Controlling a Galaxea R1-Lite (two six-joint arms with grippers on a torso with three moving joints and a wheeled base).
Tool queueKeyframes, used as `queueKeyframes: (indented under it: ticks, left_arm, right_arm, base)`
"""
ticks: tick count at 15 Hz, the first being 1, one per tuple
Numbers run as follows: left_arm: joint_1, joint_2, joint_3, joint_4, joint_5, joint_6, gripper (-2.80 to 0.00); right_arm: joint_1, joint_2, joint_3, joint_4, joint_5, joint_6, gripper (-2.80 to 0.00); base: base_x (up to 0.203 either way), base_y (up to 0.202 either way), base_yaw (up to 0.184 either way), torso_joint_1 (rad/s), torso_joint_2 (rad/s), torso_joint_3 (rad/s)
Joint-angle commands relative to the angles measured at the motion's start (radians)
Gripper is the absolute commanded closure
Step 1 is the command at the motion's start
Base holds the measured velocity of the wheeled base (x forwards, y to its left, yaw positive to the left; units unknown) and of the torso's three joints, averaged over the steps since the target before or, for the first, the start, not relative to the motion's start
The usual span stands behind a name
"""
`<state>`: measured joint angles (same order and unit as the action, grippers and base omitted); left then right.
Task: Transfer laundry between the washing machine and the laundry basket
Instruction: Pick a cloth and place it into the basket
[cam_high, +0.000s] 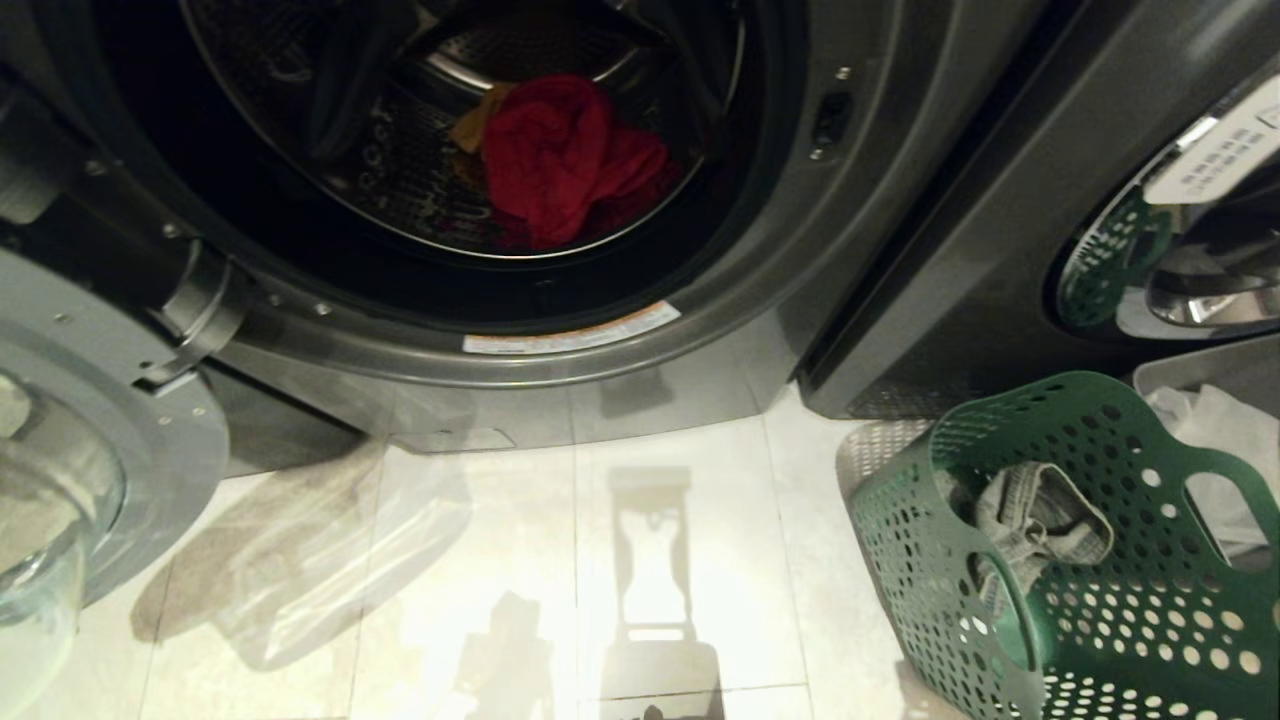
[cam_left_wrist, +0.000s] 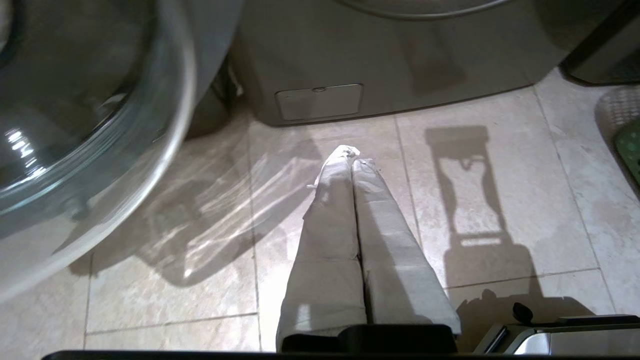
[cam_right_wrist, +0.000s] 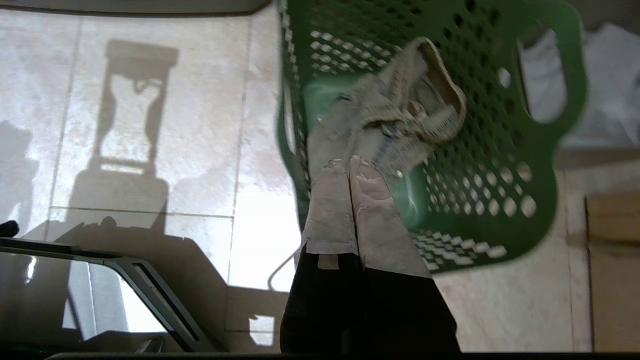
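The washing machine (cam_high: 620, 360) stands open ahead, its steel drum (cam_high: 400, 170) holding a red garment (cam_high: 560, 160) with a bit of yellow-orange cloth (cam_high: 478, 125) behind it. At the lower right the green laundry basket (cam_high: 1100, 600) holds a grey-green denim piece (cam_high: 1040, 520), which the right wrist view shows too (cam_right_wrist: 415, 105). Neither arm shows in the head view. My left gripper (cam_left_wrist: 353, 155) hangs shut and empty over the floor tiles before the machine. Above the near rim of the laundry basket (cam_right_wrist: 500, 200) my right gripper (cam_right_wrist: 348, 162) is shut, holding nothing.
The glass door (cam_high: 60, 470) swings open at the left, close to the left gripper. A second dark machine (cam_high: 1000, 250) stands to the right. A grey bin (cam_high: 1220, 400) with white cloth sits behind the basket. Pale tiled floor (cam_high: 600, 580) lies between door and basket.
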<state>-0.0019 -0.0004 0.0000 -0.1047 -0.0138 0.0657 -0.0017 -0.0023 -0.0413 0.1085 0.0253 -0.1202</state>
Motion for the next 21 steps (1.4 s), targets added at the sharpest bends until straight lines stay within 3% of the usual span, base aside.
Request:
queueKeyframes:
  ticks: [1,15,21]
  left_arm:
    - [0.000,0.000,0.040,0.000,0.000,0.000,0.00]
    - [0.000,0.000,0.040,0.000,0.002,-0.001,0.00]
    - [0.000,0.000,0.040,0.000,0.000,0.000,0.00]
  right_arm:
    - [0.000,0.001,0.000,0.000,0.001,-0.001,0.00]
    - [0.000,0.001,0.001,0.000,0.001,-0.001,0.00]
    - [0.000,0.001,0.001,0.000,0.002,-0.001,0.00]
  base:
    - [0.004,-0.010,0.173,0.002,0.00,-0.001]
    - [0.001,-0.009,0.173,0.003,0.00,0.003]
    - [0.002,-0.002,0.031,0.001,0.00,0.001]
